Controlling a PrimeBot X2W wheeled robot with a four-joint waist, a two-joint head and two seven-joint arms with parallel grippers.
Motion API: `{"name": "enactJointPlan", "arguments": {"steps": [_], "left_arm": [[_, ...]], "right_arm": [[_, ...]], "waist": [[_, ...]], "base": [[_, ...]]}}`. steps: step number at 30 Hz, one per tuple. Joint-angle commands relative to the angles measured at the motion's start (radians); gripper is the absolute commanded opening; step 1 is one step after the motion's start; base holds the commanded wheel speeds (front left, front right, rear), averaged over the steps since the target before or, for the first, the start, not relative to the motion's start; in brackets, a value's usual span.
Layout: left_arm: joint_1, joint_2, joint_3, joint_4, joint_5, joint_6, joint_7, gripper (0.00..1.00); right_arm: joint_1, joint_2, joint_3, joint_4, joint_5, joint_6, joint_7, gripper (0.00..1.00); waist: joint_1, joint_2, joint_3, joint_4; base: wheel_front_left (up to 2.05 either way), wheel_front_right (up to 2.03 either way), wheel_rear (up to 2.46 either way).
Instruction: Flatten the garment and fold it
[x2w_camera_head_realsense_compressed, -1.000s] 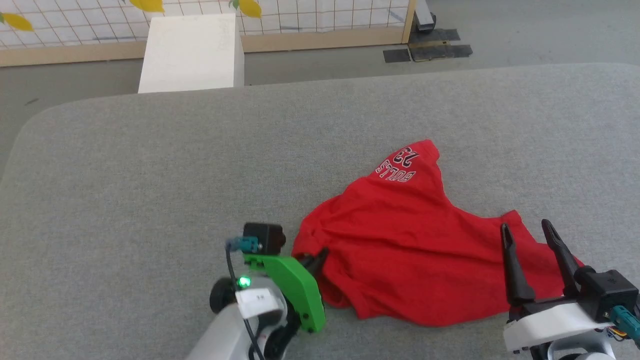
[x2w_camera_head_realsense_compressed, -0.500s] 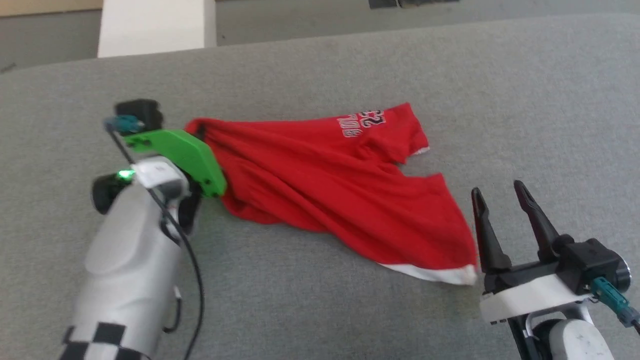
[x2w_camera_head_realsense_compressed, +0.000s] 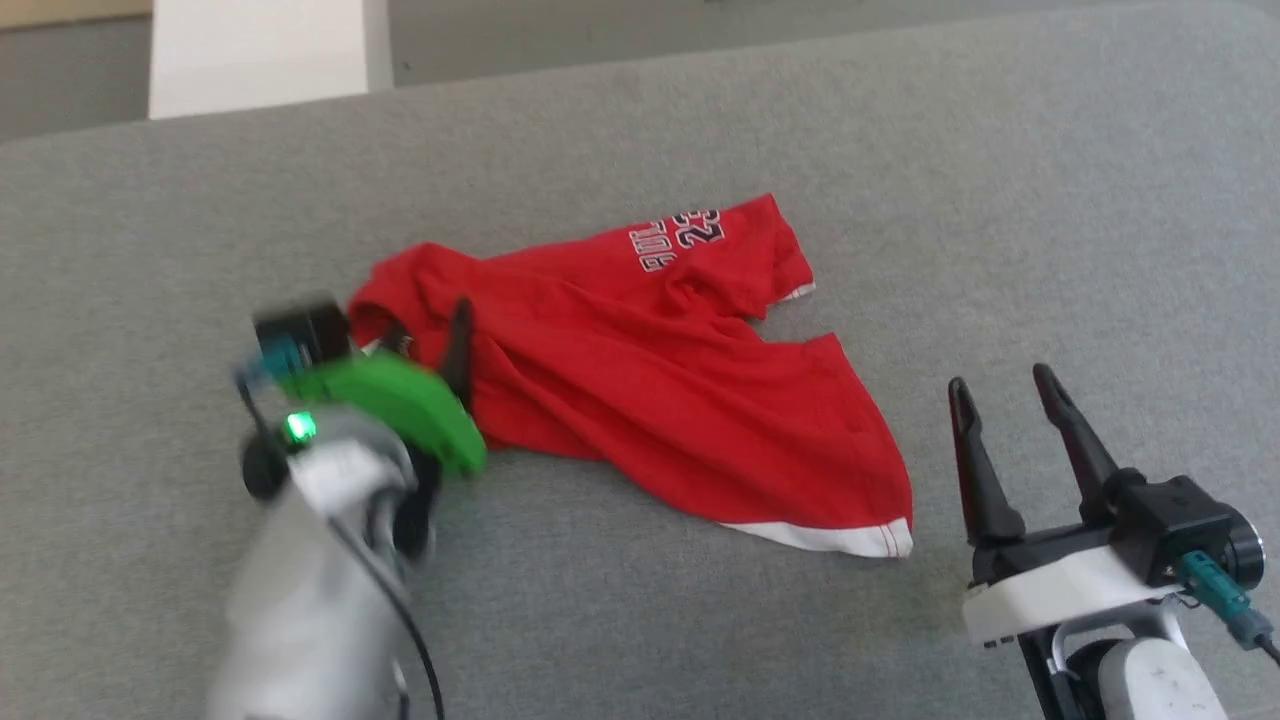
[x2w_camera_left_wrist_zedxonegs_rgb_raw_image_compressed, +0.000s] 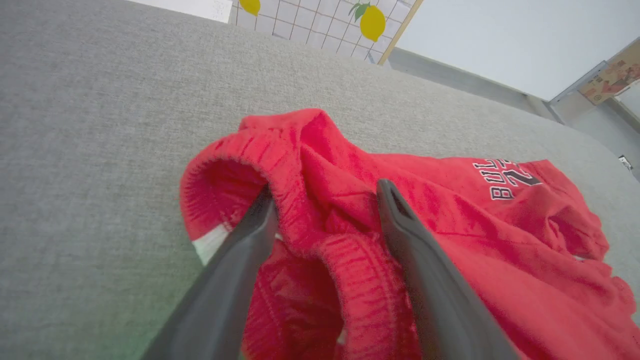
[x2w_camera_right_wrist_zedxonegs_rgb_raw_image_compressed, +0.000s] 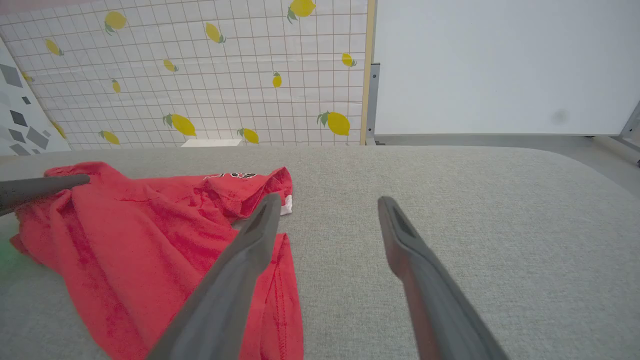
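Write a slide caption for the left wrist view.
Left hand, open, straddling the bunched end of the red garment on the grey padded surface.

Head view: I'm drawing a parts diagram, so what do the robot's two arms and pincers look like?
Both have two long, dark, tapering fingers. The left pincer is mounted on a bright green bracket with a lit green lamp. Its forearm is pale grey, with a black cable along it. The right pincer has a white base, a black block and a teal plug.
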Motion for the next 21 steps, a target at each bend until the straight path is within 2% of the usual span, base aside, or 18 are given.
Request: {"name": "enactJointPlan", "arguments": {"steps": [1,6,13,16,21], "left_arm": [[0.049,-0.004,-0.002,-0.024,-0.002,-0.010,-0.042,1.00],[0.222,-0.016,0.015,-0.179,0.006,-0.014,-0.160,1.00],[0.394,-0.037,0.125,-0.489,0.104,-0.005,-0.178,1.00],[0.441,-0.059,0.167,-0.584,0.161,-0.022,-0.178,1.00],[0.462,-0.082,0.203,-0.635,0.205,-0.044,-0.179,1.00]], "right_arm": [[0.012,0.001,0.003,-0.005,-0.014,-0.002,0.005,1.00],[0.020,-0.003,0.024,-0.019,-0.062,-0.002,0.043,1.00],[-0.062,-0.082,0.118,0.025,-0.083,-0.002,0.177,1.00],[-0.133,-0.114,0.180,0.085,-0.056,-0.002,0.280,1.00],[-0.246,-0.168,0.277,0.195,0.033,-0.002,0.488,1.00]], "waist": [[-0.0001,-0.0001,-0.065,0.052],[-0.0001,-0.0001,-0.111,0.104],[-0.0001,-0.0001,-0.107,0.181],[-0.0001,-0.0001,-0.086,0.208],[-0.0001,-0.0001,-0.052,0.250]], "base": [[0.00,0.00,0.00],[0.00,0.00,0.00],[0.00,0.00,0.00],[0.00,0.00,0.00],[0.00,0.00,0.00]]}}
